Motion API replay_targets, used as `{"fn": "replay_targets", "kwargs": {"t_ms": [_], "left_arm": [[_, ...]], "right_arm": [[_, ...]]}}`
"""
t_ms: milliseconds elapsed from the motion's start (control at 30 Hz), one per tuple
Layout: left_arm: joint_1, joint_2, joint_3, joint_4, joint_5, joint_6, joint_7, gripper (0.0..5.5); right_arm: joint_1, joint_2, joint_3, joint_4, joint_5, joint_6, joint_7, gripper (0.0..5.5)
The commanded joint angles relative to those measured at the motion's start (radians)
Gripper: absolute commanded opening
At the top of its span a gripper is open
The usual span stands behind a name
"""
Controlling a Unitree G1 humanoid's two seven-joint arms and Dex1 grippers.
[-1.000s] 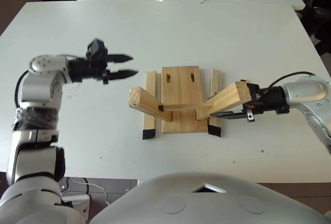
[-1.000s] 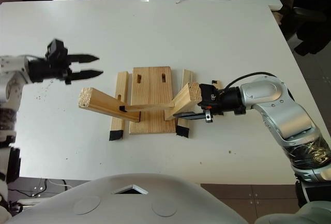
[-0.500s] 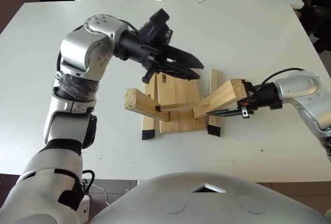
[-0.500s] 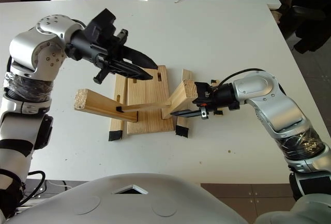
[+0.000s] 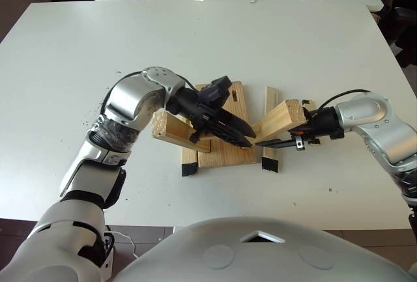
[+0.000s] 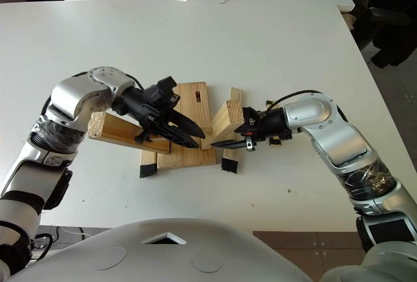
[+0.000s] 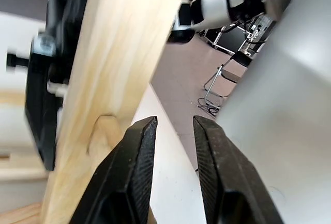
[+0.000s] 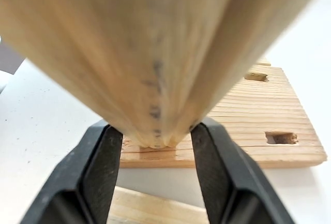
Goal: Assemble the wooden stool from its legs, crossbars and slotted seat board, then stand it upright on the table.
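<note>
Wooden stool leg (image 5: 281, 118) is clamped in the right gripper (image 5: 272, 139), tilted just above the seat board (image 5: 240, 98). Left gripper (image 5: 236, 133), fingers parted, empty, sits close beside it near the second leg (image 5: 171, 131); a bump could pop the joint or twist the leg loose.

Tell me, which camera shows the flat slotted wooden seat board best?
The right wrist view: the flat slotted wooden seat board lies beyond the gripped pale wooden leg with both slots plain. In the head views the left end effector and arm cover its middle.
</note>
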State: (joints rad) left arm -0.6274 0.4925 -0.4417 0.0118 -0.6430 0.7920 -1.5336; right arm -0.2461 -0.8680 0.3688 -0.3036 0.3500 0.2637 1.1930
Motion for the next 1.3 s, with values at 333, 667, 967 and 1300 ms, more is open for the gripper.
{"fn": "replay_targets", "kwargs": {"t_ms": [333, 667, 967, 1300], "left_arm": [[-0.064, -0.009, 0.311, -0.085, -0.216, 0.137, 0.172, 1.29], [0.072, 0.340, 0.450, 0.007, 0.087, -0.277, 0.081, 1.29], [0.619, 0.512, 0.527, -0.212, 0.152, -0.571, -0.038, 1.82], [0.562, 0.439, 0.540, -0.405, -0.087, -0.324, 0.108, 1.82]], "right_arm": [[0.054, -0.021, 0.046, 0.002, -0.076, 0.036, 0.023, 2.01], [0.119, -0.038, -0.008, -0.055, -0.064, 0.061, -0.012, 2.01], [0.222, -0.088, -0.110, -0.118, -0.027, 0.082, -0.039, 2.01], [0.183, -0.079, -0.080, -0.121, -0.031, 0.090, -0.010, 2.01]]}}
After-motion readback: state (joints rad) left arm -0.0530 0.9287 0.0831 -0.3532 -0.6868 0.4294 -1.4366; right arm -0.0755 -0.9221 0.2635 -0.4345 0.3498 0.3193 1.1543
